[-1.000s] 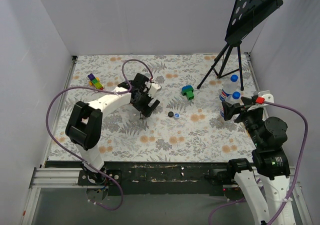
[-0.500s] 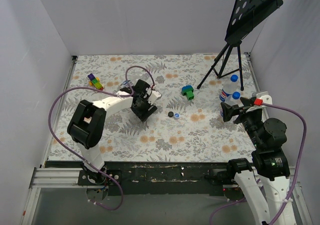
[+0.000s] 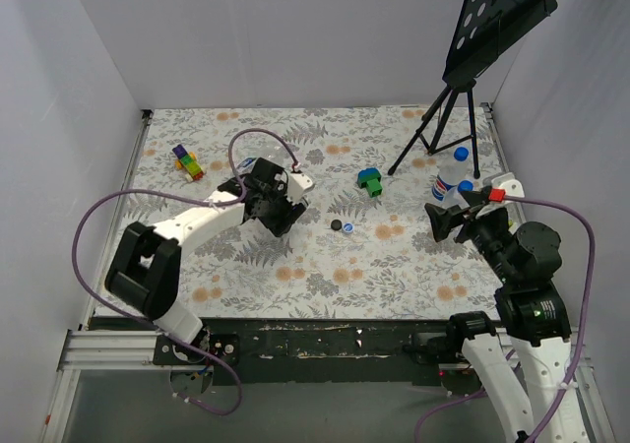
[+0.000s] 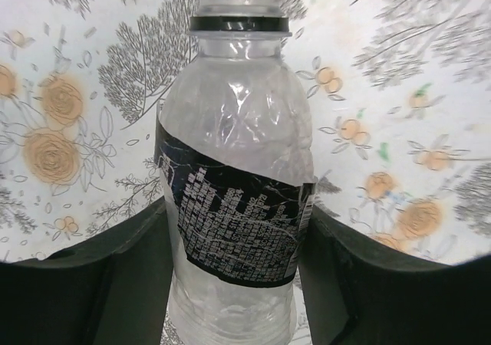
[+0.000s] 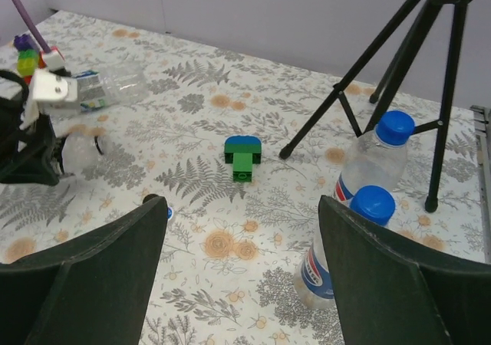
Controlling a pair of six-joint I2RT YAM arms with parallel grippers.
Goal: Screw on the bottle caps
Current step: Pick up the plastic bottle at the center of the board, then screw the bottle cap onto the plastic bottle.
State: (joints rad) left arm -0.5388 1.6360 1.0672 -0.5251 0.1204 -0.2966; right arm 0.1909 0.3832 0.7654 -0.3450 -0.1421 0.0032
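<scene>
The left gripper (image 4: 234, 238) is clamping an uncapped bottle (image 4: 234, 199) of thin, crinkled clear plastic. Its dark matte fingers (image 4: 92, 276) are pressing on both sides of the rounded body at the glossy black label. A black ring is sitting just under the bare threaded neck. From above, this bottle is sitting left of centre over the tablecloth (image 3: 295, 266), a flat sheet printed with grey ferns and orange blossoms. Whether the bottle is resting on the cloth or raised off it, I cannot tell.

A small round black cap (image 3: 337, 225) and a loose blue cap (image 3: 350, 229) are lying just beside each other near the middle of the cloth, to the right of the left gripper.

The right gripper (image 5: 244, 215) is hovering with its broad dark fingers (image 5: 92, 276) spread wide apart, holding and touching nothing. Close to it, a nearer bottle (image 5: 349, 245) and a farther bottle (image 5: 376, 157) are standing upright near each other, both clear and wearing smooth blue fitted caps (image 5: 397, 126). They are standing by the thin black legs of a tripod (image 5: 399, 54).

A third clear bottle (image 5: 115, 88) with a pale label is lying on its side at the far left. A green studded block (image 5: 244, 157) is sitting between it and the tripod, and a multicoloured block stack (image 3: 186, 159) is lying near the left wall.
</scene>
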